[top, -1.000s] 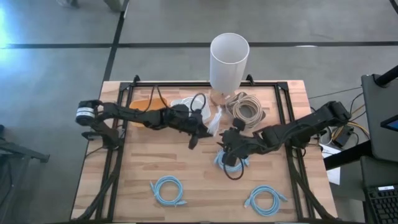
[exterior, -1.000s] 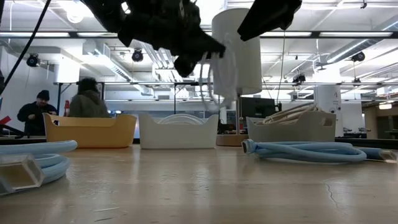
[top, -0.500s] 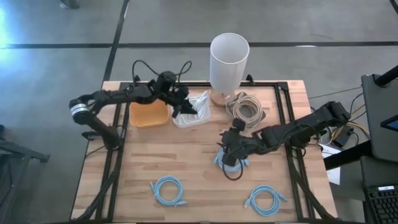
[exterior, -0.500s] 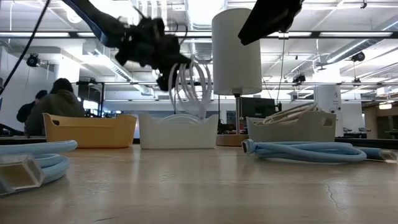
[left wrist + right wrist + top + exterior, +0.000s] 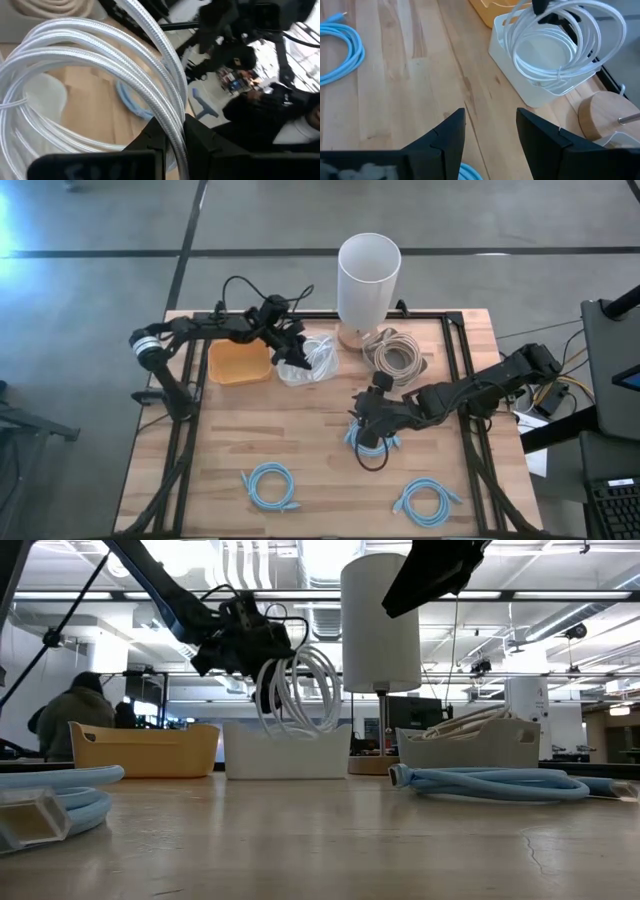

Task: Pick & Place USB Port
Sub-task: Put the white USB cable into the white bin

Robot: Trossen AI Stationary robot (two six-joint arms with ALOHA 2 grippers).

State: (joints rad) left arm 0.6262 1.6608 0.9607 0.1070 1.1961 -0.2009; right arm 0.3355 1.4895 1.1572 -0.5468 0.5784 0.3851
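Note:
My left gripper [image 5: 288, 352] is over the white bin [image 5: 318, 372] at the table's far side, shut on a coil of white braided cable [image 5: 300, 690]. The coil hangs over the bin, and its lowest loops dip behind the bin's rim [image 5: 287, 728]. My right gripper [image 5: 365, 430] is open above a light-blue cable coil [image 5: 372, 438] at the table's middle and holds nothing; in its wrist view its fingers [image 5: 447, 132] stand wide apart. My left gripper pinches several strands of the white coil's upper part [image 5: 167, 117] between its two fingers [image 5: 150, 142], which lie across the strands. The coil hangs below the gripper [image 5: 255, 650]. Its lower loops [image 5: 540, 82] reach into the white bin; whether they rest on its floor I cannot tell.
An orange bin [image 5: 240, 363] stands left of the white one and a bin of beige cable [image 5: 395, 352] to its right. A tall white cylinder on a wooden base [image 5: 368, 278] stands at the far edge. Two more blue coils [image 5: 270, 485] [image 5: 427, 502] lie near the front.
My left gripper has carried the white coil from the table's middle toward the far edge and now holds it over the white bin. The coil has swung round and hangs lower, broadside to the low view. My right arm has kept still.

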